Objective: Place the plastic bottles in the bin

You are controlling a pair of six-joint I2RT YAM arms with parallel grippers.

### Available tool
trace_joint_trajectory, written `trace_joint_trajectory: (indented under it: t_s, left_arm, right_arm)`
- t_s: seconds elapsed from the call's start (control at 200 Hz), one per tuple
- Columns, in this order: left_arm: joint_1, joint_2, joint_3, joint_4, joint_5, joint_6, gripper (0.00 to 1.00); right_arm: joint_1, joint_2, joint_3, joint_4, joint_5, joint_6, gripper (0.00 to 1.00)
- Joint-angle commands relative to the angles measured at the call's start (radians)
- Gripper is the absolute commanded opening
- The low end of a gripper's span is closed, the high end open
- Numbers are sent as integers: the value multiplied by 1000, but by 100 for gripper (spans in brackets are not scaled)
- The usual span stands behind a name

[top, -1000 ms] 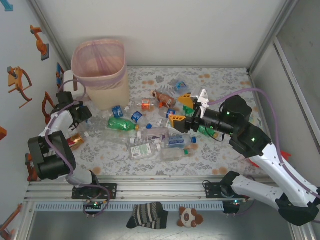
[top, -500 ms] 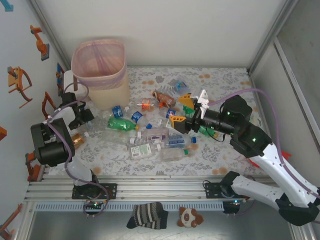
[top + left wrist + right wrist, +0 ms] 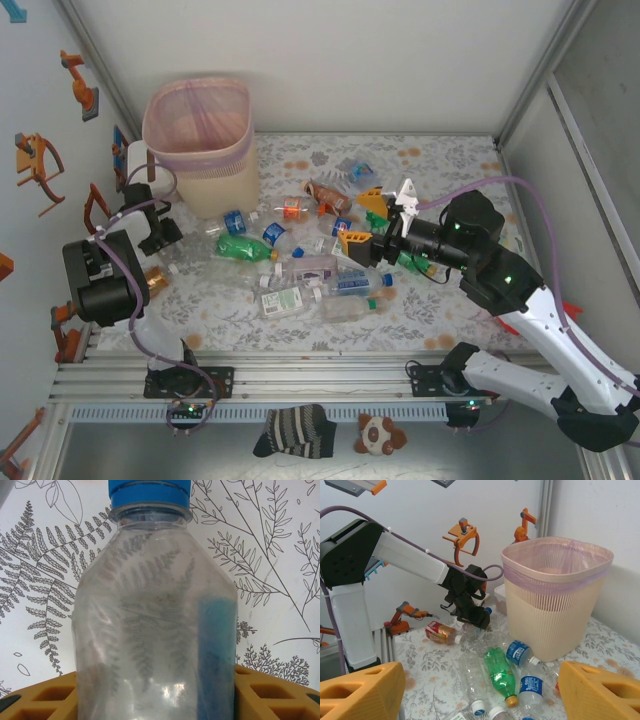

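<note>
A clear plastic bottle (image 3: 155, 620) with a blue cap lies on the fern-patterned table between my left gripper's (image 3: 155, 692) yellow fingers (image 3: 40, 700), which press its two sides. That gripper (image 3: 163, 226) sits low at the left foot of the beige, pink-lined bin (image 3: 215, 185). Several more crushed bottles (image 3: 310, 270) lie across the table's middle, among them a green one (image 3: 240, 248) and a brown-labelled one (image 3: 150, 282). My right gripper (image 3: 362, 222) hovers open above the pile, facing the bin (image 3: 555, 605), with nothing between its fingers (image 3: 360, 692).
A small white box (image 3: 135, 160) stands left of the bin by the left wall. Orange toy arms (image 3: 40, 160) hang on that wall. The left arm (image 3: 395, 560) reaches across the left side. A striped sock (image 3: 295, 430) and a plush (image 3: 380, 435) lie in front of the rail.
My left gripper's jaws have narrowed onto the clear blue-capped bottle, and its arm has drawn slightly back toward the wall. The right arm has not moved.
</note>
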Motion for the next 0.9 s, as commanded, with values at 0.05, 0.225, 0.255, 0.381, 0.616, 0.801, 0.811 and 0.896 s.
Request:
trace_joint_trajectory:
  t_s: [0.05, 0.225, 0.255, 0.381, 0.616, 0.801, 0.811, 0.896]
  left_arm:
    - [4, -41, 6, 0, -4, -6, 55]
    - [5, -98, -7, 0, -14, -12, 55]
    - [5, -110, -7, -1, -16, -12, 55]
    - [7, -164, -7, -12, -19, -9, 54]
    - [7, -274, 18, -47, -10, 11, 54]
    - [7, -359, 77, -93, 14, 28, 54]
    - [7, -364, 80, -93, 15, 29, 54]
    - [7, -406, 110, -109, 26, 41, 54]
  right_arm:
    - [7, -1, 29, 41, -2, 22, 79]
    - [6, -3, 31, 38, 2, 22, 79]
    - [7, -4, 31, 37, 4, 22, 79]
    - [8, -4, 33, 32, 4, 24, 79]
    - [8, 1, 41, 31, 7, 29, 79]
    - [7, 18, 48, 29, -1, 31, 78]
    - [6, 19, 48, 29, -1, 32, 79]
    - [8, 25, 52, 32, -4, 33, 79]
